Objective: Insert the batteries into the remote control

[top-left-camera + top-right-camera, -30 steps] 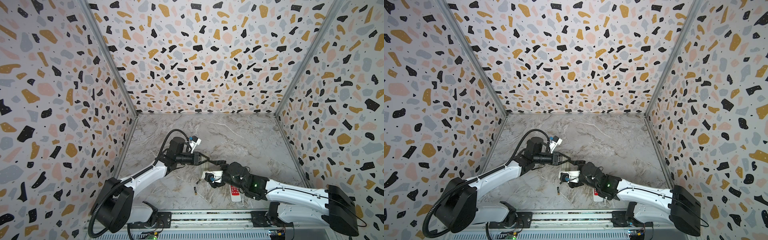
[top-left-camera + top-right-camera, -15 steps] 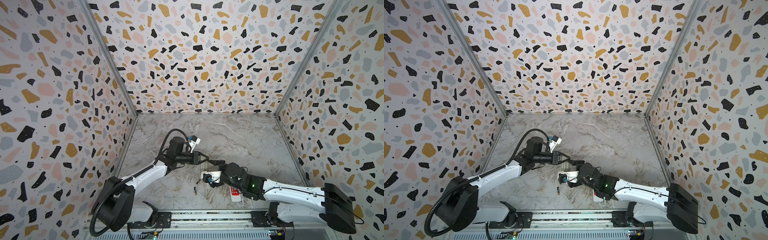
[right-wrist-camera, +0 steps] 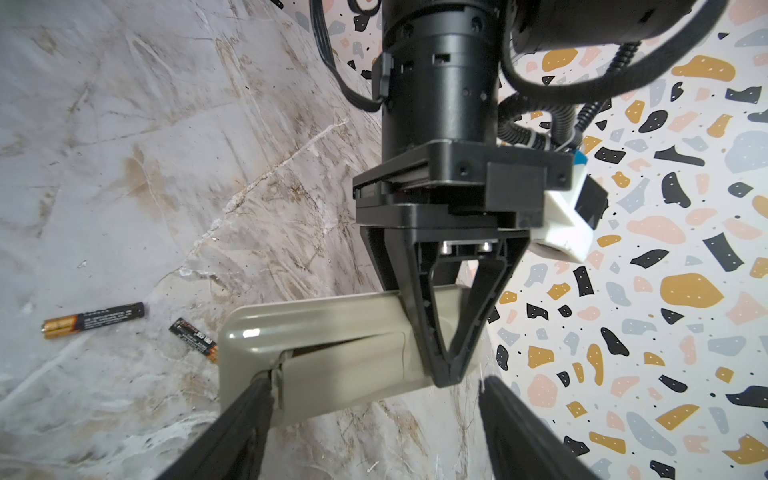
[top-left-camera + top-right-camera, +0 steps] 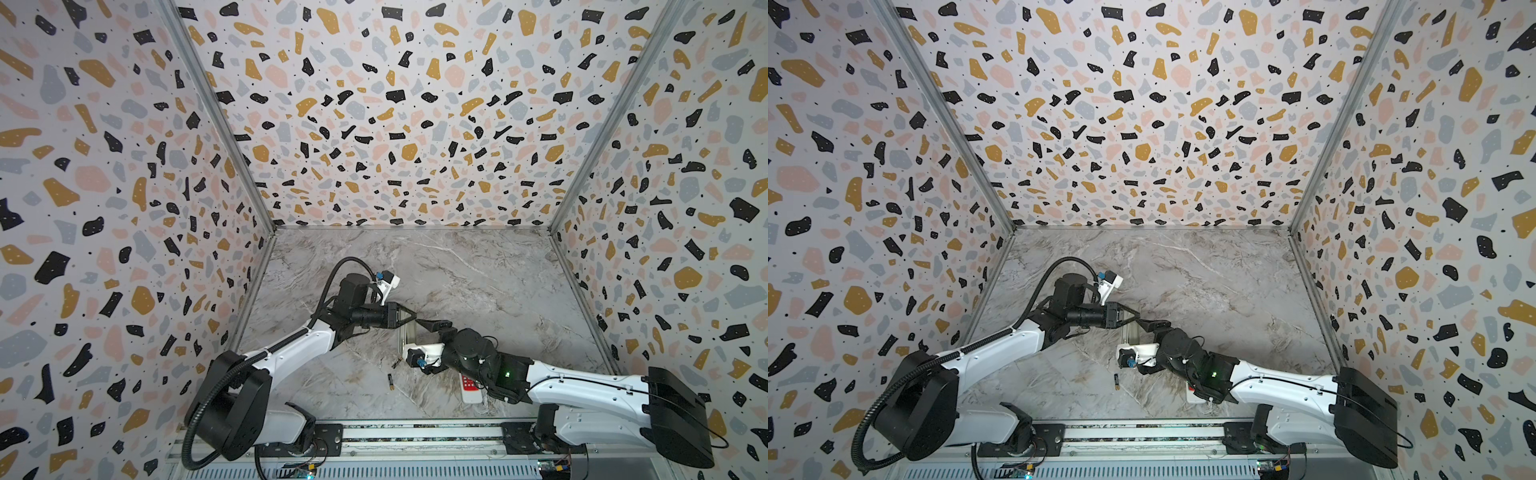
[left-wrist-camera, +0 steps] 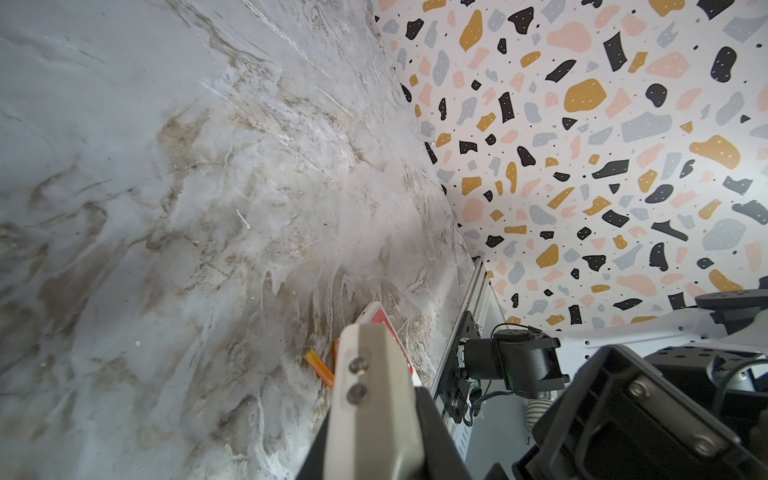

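My left gripper (image 4: 410, 318) is shut on one end of a beige remote control (image 3: 332, 345) and holds it above the marble table. My right gripper (image 3: 376, 378) is open around the remote's other end. One of its fingers (image 3: 253, 411) touches the corner of the battery cover (image 3: 349, 374), which shows a dark gap along its edge. Two black batteries with gold ends (image 3: 95, 320) (image 3: 193, 338) lie on the table beside the remote, and both show in a top view (image 4: 390, 380) (image 4: 395, 364). An orange battery (image 5: 319, 368) lies further off, and a second one beside it is mostly hidden.
A white remote with red buttons (image 4: 471, 388) lies on the table under my right arm, near the front rail (image 4: 415, 432). Patterned walls close in the left, right and back sides of the table (image 4: 478, 270).
My right arm has crept slightly left toward the held remote. The left arm and the remote have stayed in place.
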Robot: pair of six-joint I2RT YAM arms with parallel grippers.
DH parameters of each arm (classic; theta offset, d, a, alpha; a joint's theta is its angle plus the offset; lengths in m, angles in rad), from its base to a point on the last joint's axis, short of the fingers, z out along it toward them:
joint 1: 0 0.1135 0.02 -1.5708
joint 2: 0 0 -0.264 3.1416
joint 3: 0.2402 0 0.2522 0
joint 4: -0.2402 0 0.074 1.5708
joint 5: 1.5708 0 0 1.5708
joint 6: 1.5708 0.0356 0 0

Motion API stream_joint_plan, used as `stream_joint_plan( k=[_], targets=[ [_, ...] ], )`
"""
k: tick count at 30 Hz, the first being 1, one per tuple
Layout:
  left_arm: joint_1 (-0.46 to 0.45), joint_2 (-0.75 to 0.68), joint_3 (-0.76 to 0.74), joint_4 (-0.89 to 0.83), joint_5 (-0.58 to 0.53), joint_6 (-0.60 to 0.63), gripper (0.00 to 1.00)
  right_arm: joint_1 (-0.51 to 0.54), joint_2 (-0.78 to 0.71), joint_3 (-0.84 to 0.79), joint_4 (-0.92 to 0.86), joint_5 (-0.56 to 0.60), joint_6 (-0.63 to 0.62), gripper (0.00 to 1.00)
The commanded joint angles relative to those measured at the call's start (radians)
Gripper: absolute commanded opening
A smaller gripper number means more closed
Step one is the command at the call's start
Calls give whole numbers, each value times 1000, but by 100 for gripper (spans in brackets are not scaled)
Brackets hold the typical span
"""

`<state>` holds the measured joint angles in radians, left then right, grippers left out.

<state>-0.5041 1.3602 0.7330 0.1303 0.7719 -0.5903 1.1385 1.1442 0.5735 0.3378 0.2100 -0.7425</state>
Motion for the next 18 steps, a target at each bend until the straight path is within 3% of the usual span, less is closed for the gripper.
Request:
stream_joint_plan(
  k=[1, 18],
  targets=[
    [-10, 9, 14, -67, 40, 29, 0, -13, -35, 9, 86, 77, -8, 80],
    [13, 2, -13, 60, 20, -73, 0, -13, 9, 25, 33, 19, 32, 84]
  ],
)
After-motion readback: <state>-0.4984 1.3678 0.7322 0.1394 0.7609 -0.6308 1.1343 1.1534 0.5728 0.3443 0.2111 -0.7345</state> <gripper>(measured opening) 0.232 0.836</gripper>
